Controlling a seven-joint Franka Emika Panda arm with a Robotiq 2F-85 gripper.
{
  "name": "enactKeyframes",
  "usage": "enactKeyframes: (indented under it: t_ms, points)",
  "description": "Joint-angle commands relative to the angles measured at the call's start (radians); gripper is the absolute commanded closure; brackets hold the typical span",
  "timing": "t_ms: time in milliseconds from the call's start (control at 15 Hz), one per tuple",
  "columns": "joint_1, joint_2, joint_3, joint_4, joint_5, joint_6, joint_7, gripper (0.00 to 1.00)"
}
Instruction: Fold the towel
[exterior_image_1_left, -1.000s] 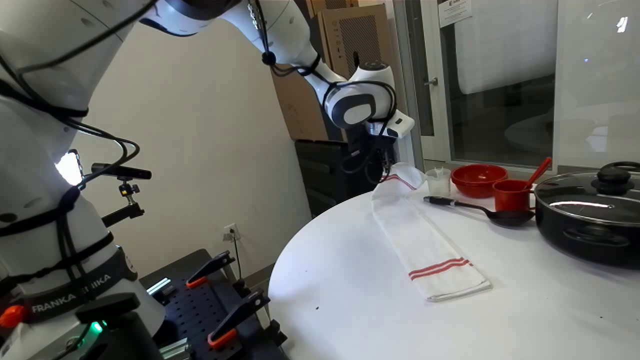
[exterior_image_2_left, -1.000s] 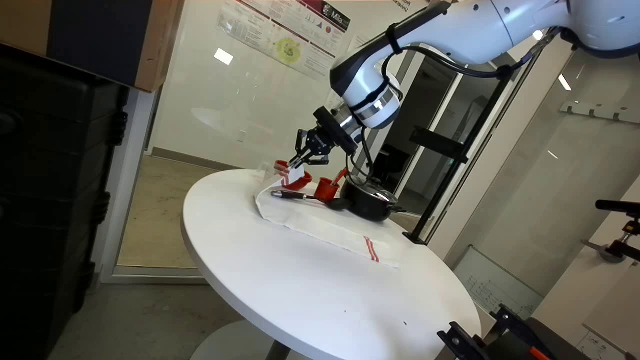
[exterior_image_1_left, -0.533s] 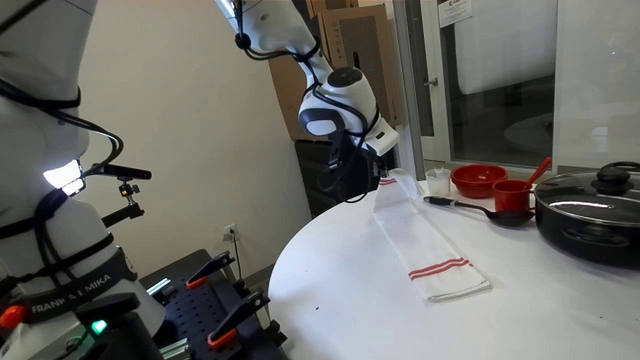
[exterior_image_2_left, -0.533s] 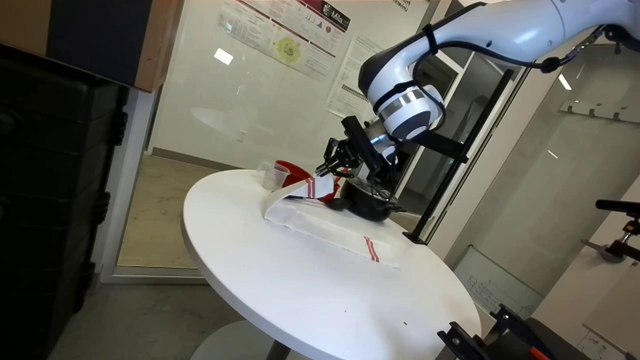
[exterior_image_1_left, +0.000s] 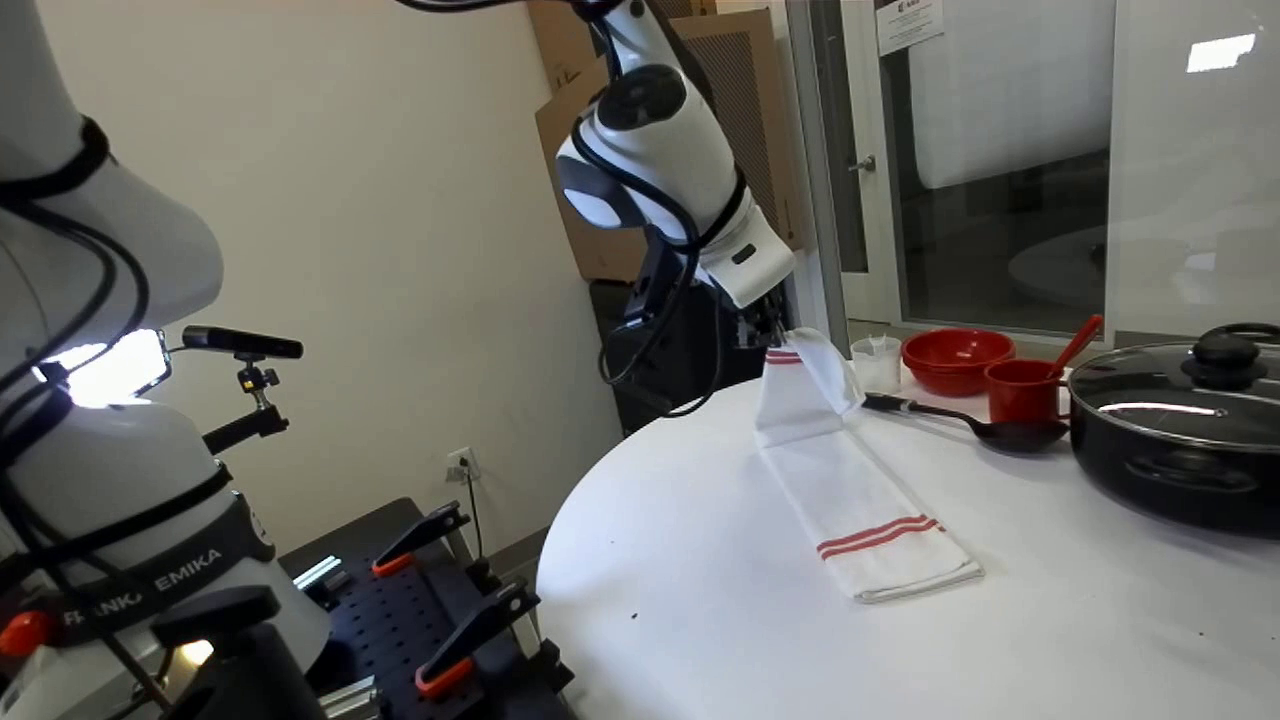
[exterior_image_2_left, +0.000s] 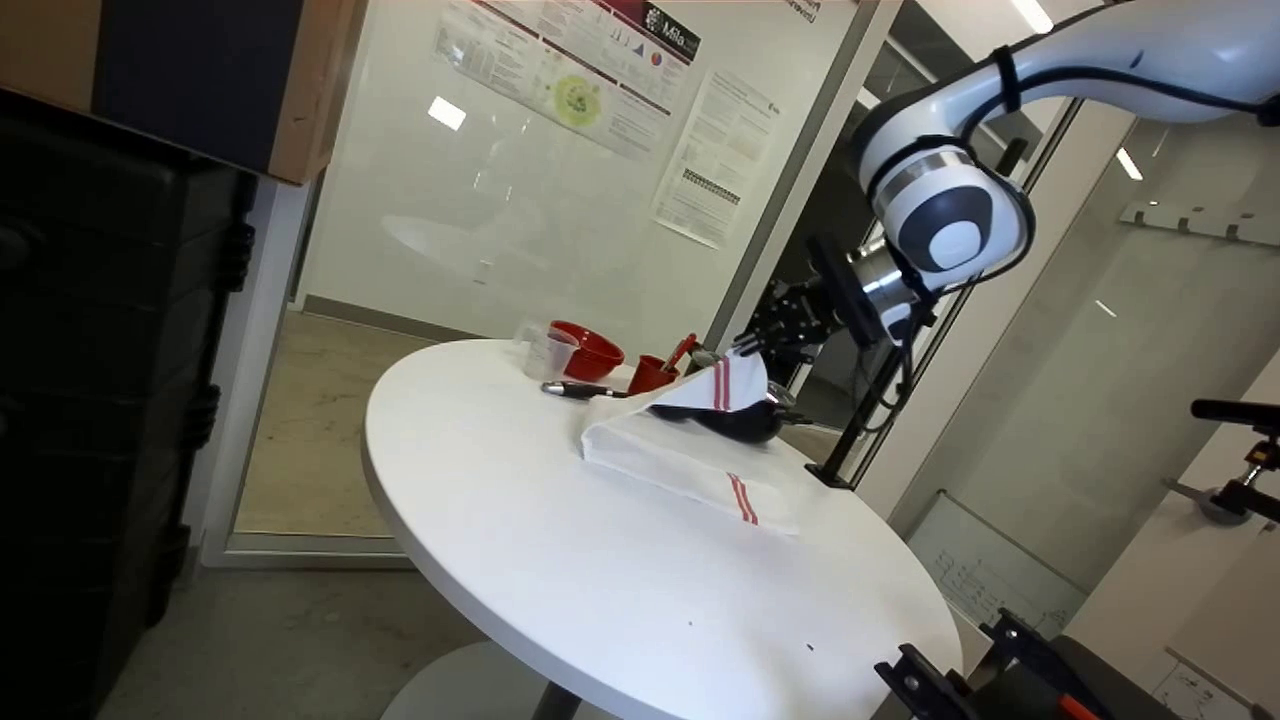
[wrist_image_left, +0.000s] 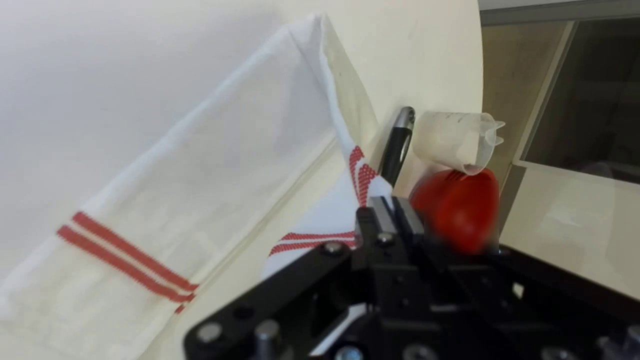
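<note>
White with red stripes, your towel (wrist_image_left: 200, 175) has one end pinched in your claw (wrist_image_left: 394, 209), up above the desk (exterior_image_2_left: 620, 570). In the wrist view, its flat part lies on the desk at about nine o'clock from the claw, and its bend near eleven o'clock.

Towel (exterior_image_1_left: 842, 480) — white, red-striped; cup (exterior_image_1_left: 1022, 392) — red.
</note>
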Motion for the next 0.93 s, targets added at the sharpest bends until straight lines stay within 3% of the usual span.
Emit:
enactKeyframes:
  t_ms: [0, 67, 333, 467, 533, 600, 867]
  points:
    - [-0.208, -0.186, 0.067, -0.196, 0.025, -0.134, -0.064, 0.99]
    - [-0.256, -0.23, 0.065, -0.246, 0.006, -0.178, -0.073, 0.99]
    - [-0.162, -0.324, -0.06, -0.36, -0.237, -0.171, 0.064, 0.99]
    - [-0.073, -0.366, -0.129, -0.401, -0.383, -0.159, 0.172, 0.99]
    - [0.034, -0.409, -0.222, -0.415, -0.425, -0.18, 0.21, 0.99]
    - [0.095, -0.43, -0.27, -0.433, -0.506, -0.176, 0.274, 0.99]
    - [0.278, -0.548, -0.442, -0.497, -0.864, -0.187, 0.54, 0.99]
